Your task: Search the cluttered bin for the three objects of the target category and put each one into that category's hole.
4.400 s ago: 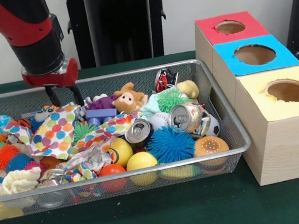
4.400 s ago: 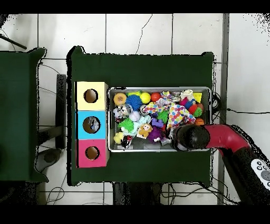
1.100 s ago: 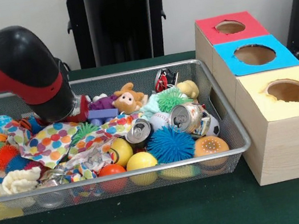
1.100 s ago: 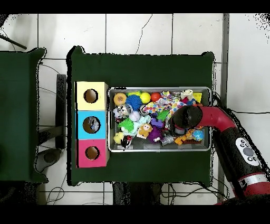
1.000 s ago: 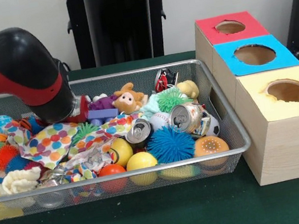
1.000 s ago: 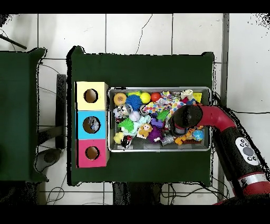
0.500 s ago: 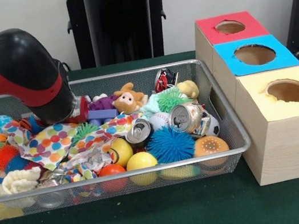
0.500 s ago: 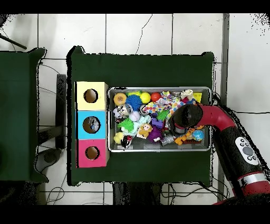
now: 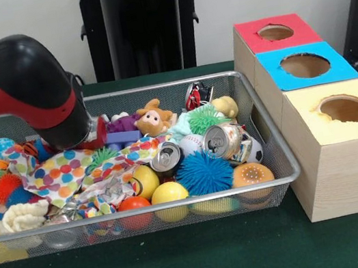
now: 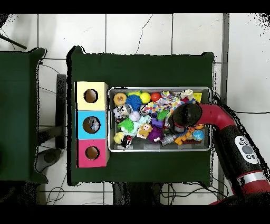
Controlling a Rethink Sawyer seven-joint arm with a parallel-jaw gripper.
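The red and black arm (image 9: 23, 78) reaches low into the left part of the wire bin (image 9: 276, 151), its end pressed down among the toys beside a polka-dot cloth (image 9: 61, 172). The claw itself is buried behind the arm's bulk, so whether it is released or clenched cannot be told. Two crushed cans (image 9: 223, 141) lie near the bin's middle, next to a blue spiky ball (image 9: 203, 173) and yellow balls (image 9: 168, 193). On the green surface (image 9: 188, 264) to the right stand three boxes with holes: red (image 9: 276, 33), blue (image 9: 305, 64), yellow (image 9: 345, 111).
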